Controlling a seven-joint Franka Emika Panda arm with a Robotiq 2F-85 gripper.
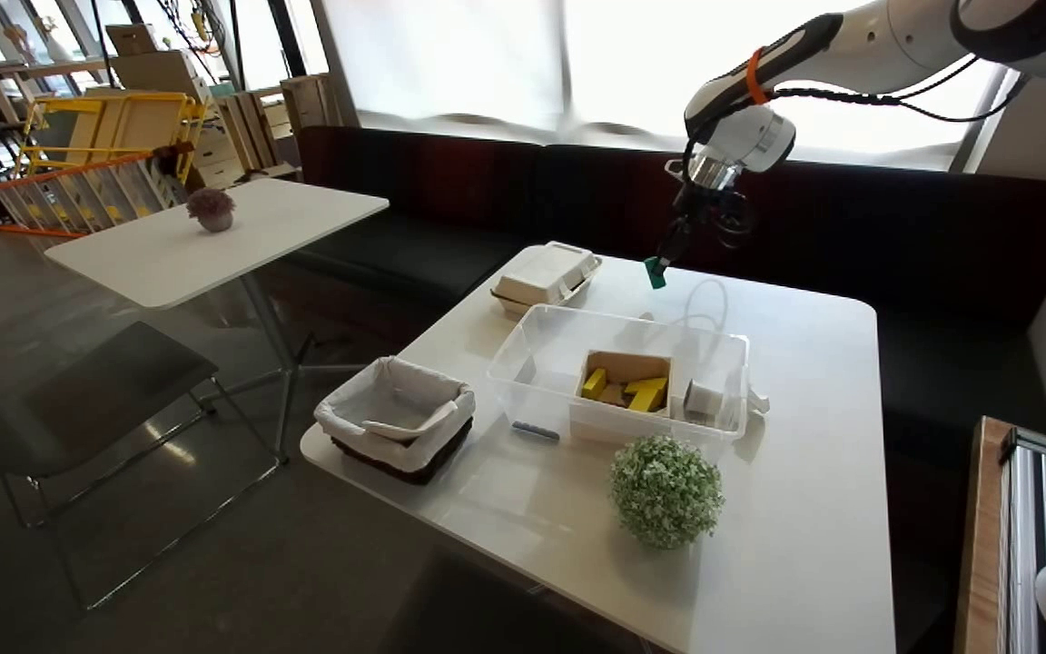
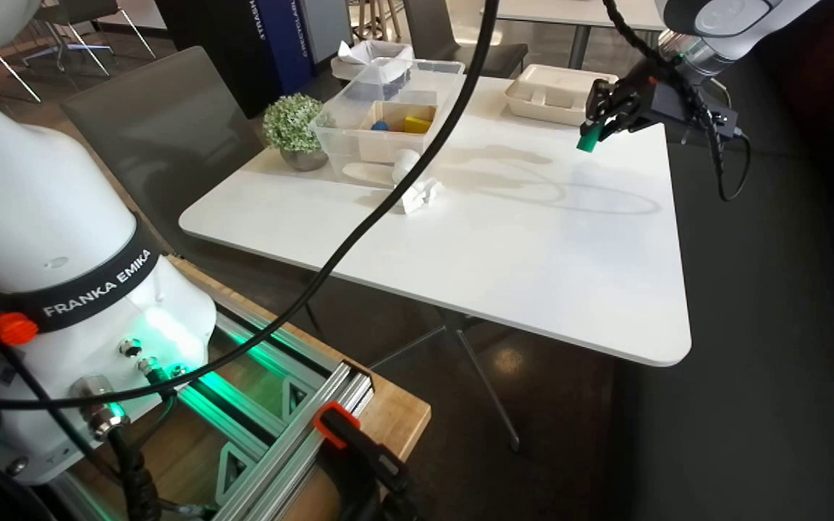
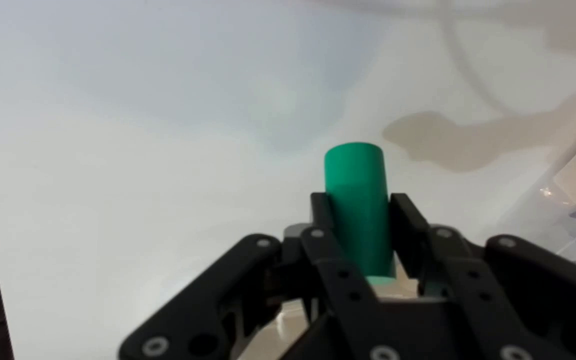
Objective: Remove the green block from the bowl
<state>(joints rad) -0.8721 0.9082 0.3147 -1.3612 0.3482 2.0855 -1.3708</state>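
green block (image 2: 589,139) hangs over the desk (image 1: 804,509) near its edge by the bench (image 1: 441,182), outside the tub (image 1: 530,400), the gripper (image 3: 359,202) narrowed to its width, clasping it; best lowered slowly, inward of that edge, released once supported.

in an exterior view, a dark banquette (image 1: 450,177) runs beneath glaring windows (image 1: 450,64); a grey sled-base chair (image 1: 101,391) stands near a white pedestal table (image 1: 278,218) on polished floor (image 1: 332,545), an orange-railed ladder (image 1: 92,198) on its side beyond
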